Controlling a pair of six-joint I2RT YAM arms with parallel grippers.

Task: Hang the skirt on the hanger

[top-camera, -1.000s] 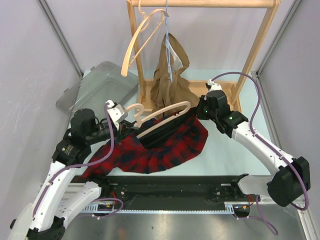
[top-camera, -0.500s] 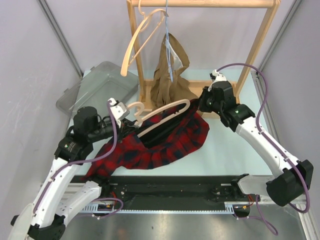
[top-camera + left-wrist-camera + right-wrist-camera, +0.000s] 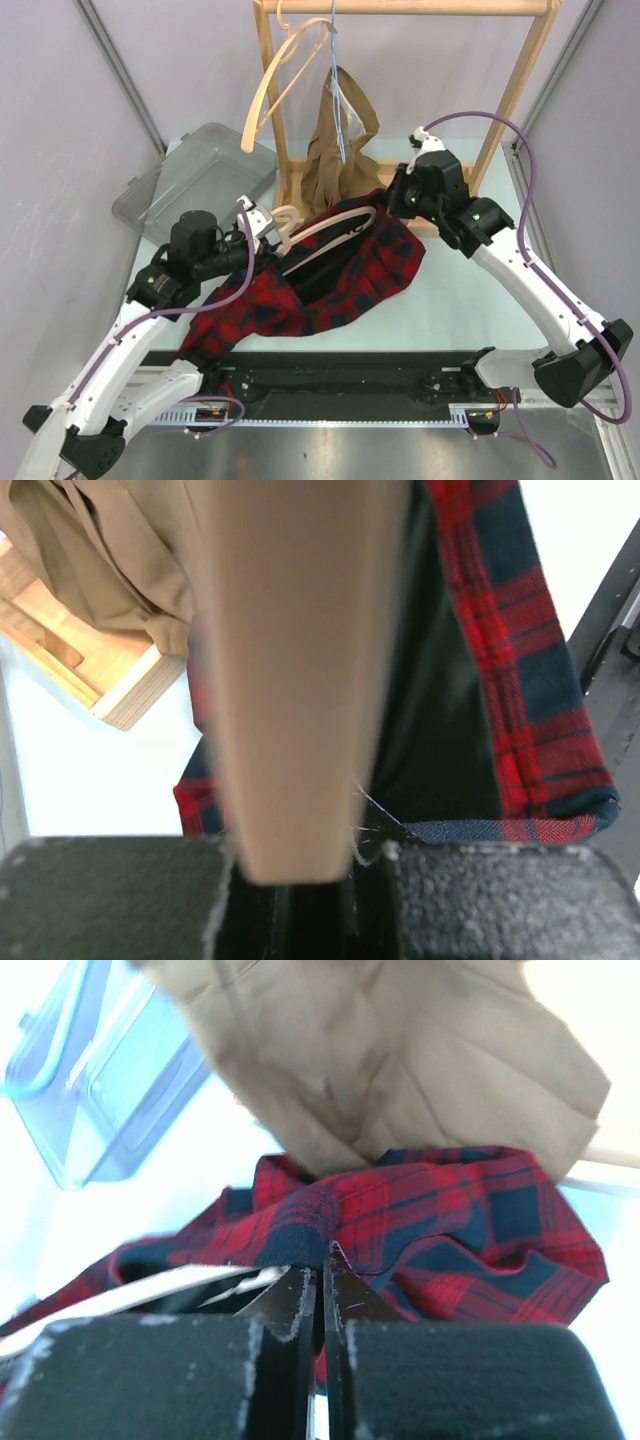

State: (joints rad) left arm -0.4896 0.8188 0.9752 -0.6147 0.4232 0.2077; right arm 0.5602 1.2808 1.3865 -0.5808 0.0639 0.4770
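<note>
Left hand (image 3: 258, 232) clamped on the hanger (image 3: 335, 222) at centre-left, right hand (image 3: 393, 203) pinching the skirt (image 3: 350, 285) by its upper edge at centre-right, skirt slung between both hands, hanger arm in its dark opening, lower hem on the counter (image 3: 470, 290).

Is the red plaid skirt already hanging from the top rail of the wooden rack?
No: the skirt sags far below the rail, where only a beige garment and a bare hanger hang.
</note>
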